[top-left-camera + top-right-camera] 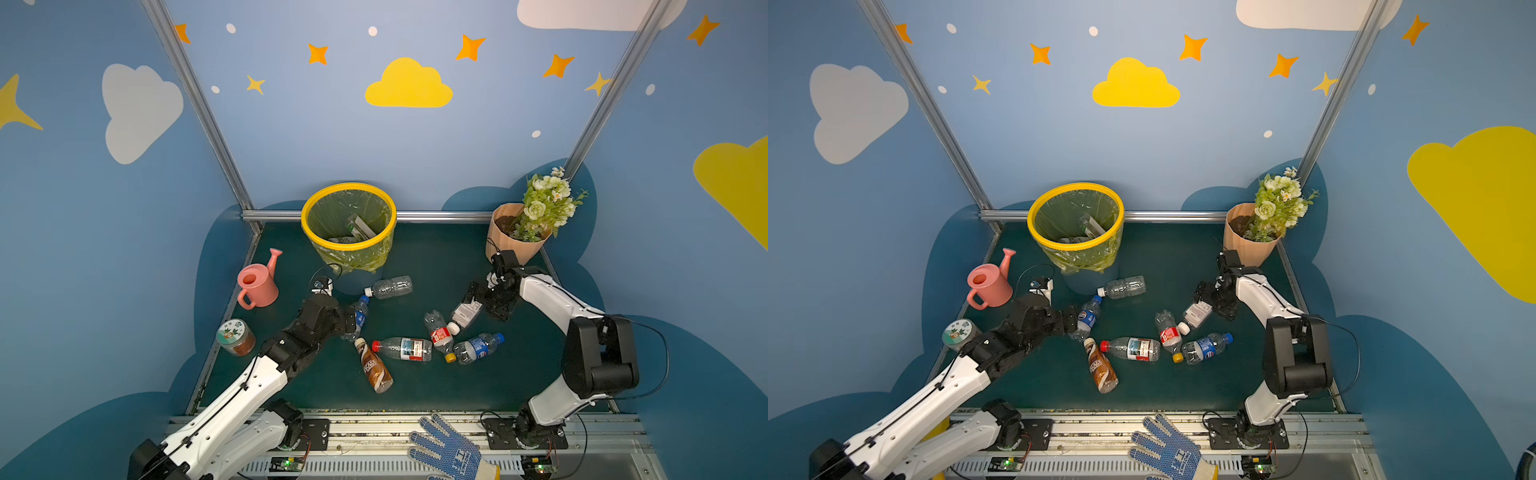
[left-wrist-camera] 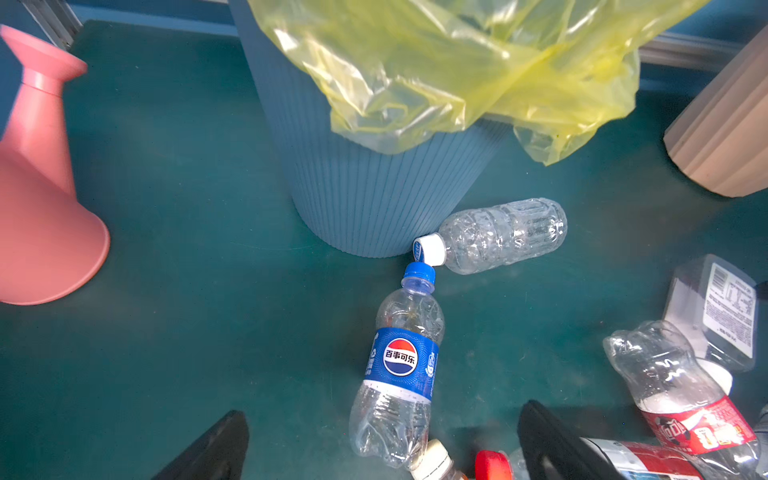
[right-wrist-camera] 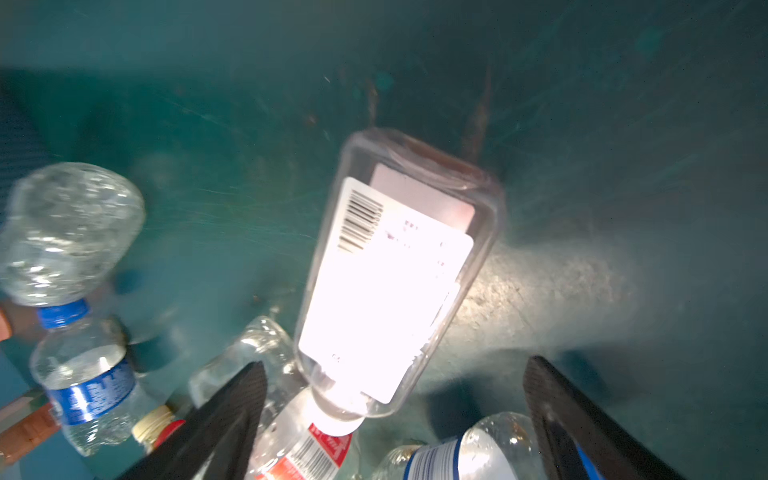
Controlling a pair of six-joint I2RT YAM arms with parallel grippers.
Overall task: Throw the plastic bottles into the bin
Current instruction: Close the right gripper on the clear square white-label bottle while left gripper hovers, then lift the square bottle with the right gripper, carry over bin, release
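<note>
left gripper (image 2: 382, 411) high over the blue-label bottle (image 2: 401, 361), jaws wide apart on both sides of its base, nothing clamped yet; probably lined up so for a grip across the body. right gripper (image 3: 395, 363) also spread apart and empty, over the flat bottle (image 3: 390, 282) with white label. seven bottles (image 1: 405, 348) lying on the mat, on the near side of the bin (image 1: 348, 188); at least one more already inside, so much work left.
</note>
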